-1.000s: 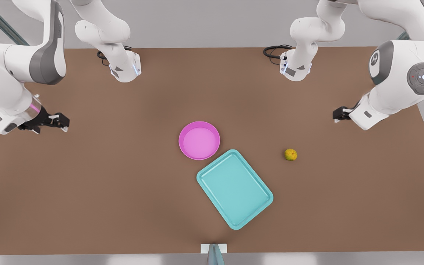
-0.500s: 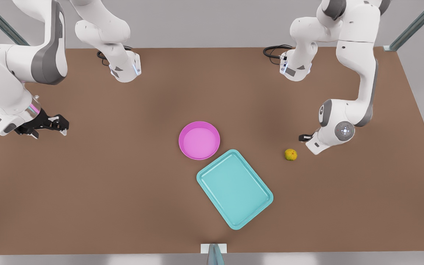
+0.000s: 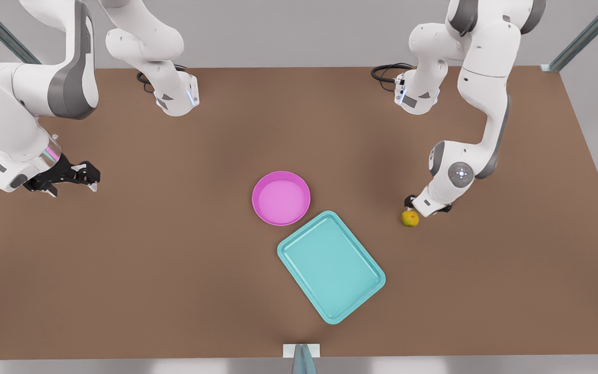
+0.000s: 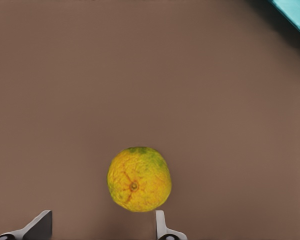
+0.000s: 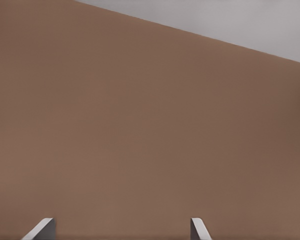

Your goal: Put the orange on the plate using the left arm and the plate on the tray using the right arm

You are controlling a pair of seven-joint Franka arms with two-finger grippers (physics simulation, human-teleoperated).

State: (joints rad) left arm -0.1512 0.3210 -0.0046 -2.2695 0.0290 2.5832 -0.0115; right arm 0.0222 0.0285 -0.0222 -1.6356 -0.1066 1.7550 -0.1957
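The left hand [image 3: 412,203], fingers spread wide and holding nothing, hangs just above the orange [image 3: 410,218] on the worktop [image 3: 174,270] at right of centre; the right hand [image 3: 83,174] waits open, far left.

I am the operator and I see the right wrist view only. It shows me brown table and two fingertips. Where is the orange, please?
Observer: The orange lies on the table at the front view's right, directly under the left gripper.
Operator: Is the left gripper open?
Observer: Yes; the left wrist view shows its fingertips spread wider than the fruit, not touching it.
Operator: And the plate?
Observer: The plate sits empty mid-table, its rim against a corner of the tray.
Operator: Where is my gripper?
Observer: The right gripper waits open at the front view's left.
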